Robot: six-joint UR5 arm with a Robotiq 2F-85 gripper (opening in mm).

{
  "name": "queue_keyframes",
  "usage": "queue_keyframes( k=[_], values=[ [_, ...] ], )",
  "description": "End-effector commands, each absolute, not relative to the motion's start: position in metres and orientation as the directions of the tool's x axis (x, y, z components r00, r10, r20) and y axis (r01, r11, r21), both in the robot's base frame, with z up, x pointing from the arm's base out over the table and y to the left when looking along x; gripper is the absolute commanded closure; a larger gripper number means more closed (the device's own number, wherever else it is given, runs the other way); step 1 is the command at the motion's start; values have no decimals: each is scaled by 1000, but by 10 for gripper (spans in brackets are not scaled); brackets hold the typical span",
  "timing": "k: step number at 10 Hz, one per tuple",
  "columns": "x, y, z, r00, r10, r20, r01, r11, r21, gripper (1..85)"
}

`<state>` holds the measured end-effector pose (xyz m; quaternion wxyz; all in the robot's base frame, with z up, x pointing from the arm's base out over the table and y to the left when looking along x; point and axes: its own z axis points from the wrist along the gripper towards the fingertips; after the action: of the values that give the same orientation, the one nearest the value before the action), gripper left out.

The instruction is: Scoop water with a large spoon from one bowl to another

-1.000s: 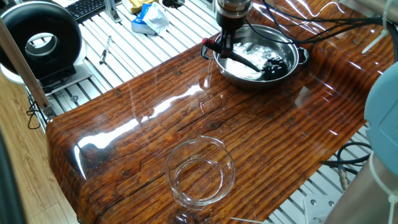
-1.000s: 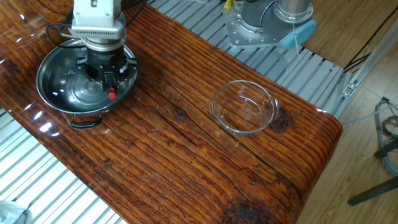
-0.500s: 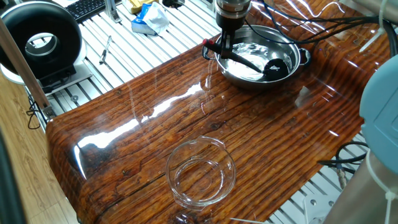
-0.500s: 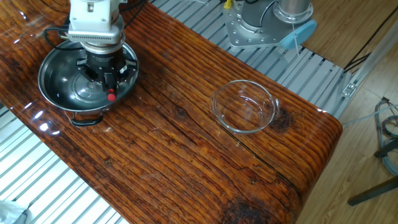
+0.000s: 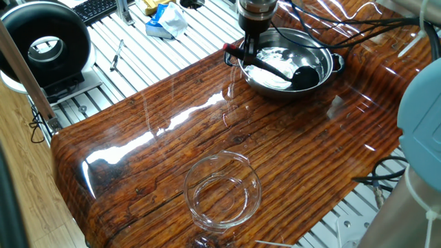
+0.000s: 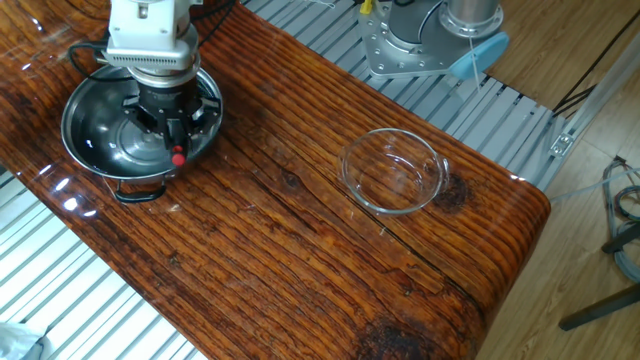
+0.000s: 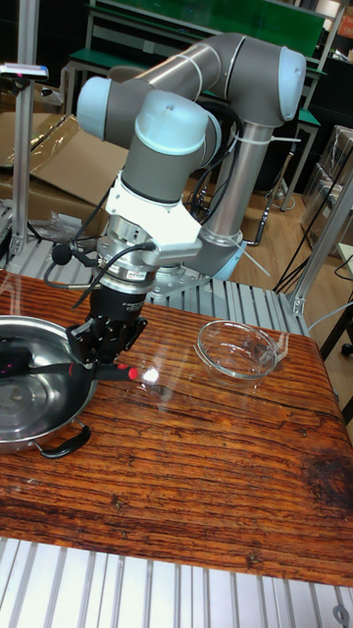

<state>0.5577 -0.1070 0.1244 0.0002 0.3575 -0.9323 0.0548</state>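
The steel bowl (image 5: 329, 55) (image 6: 75, 150) (image 7: 39, 432) stands at one end of the wooden table, with shiny water (image 5: 274, 56) in it. My gripper (image 5: 249, 49) (image 6: 166, 122) (image 7: 104, 355) hangs over its rim, shut on the handle of the large spoon (image 5: 275, 67), a black ladle. The ladle's red tip (image 6: 179, 156) (image 7: 130, 373) sticks out past the rim, and its round cup (image 5: 306, 74) is low inside the bowl near the opposite wall. Well apart from the gripper, the clear glass bowl (image 5: 222, 189) (image 6: 392, 170) (image 7: 240, 348) stands upright near the table's other end.
Beyond the table's edge lie a black round device (image 5: 45, 45), a keyboard (image 5: 96, 8), a blue-and-white packet (image 5: 165, 21) and a pen (image 5: 117, 55). Cables (image 5: 358, 27) run behind the steel bowl. The arm's metal base (image 6: 410, 40) stands behind the glass bowl.
The ladle's cup now shows as a sharp round shape. The gripper has stayed where it was. The glass bowl is unmoved.
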Motion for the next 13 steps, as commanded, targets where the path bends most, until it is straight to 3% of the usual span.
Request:
queue_keyframes(
  k=[1,7,13],
  values=[
    [567,-91,124,-757,-652,-31,-649,757,-75,847],
    [605,-84,97,-790,-607,-80,-601,794,-87,847],
    [614,-87,93,-788,-609,-93,-601,793,-101,847]
  ],
)
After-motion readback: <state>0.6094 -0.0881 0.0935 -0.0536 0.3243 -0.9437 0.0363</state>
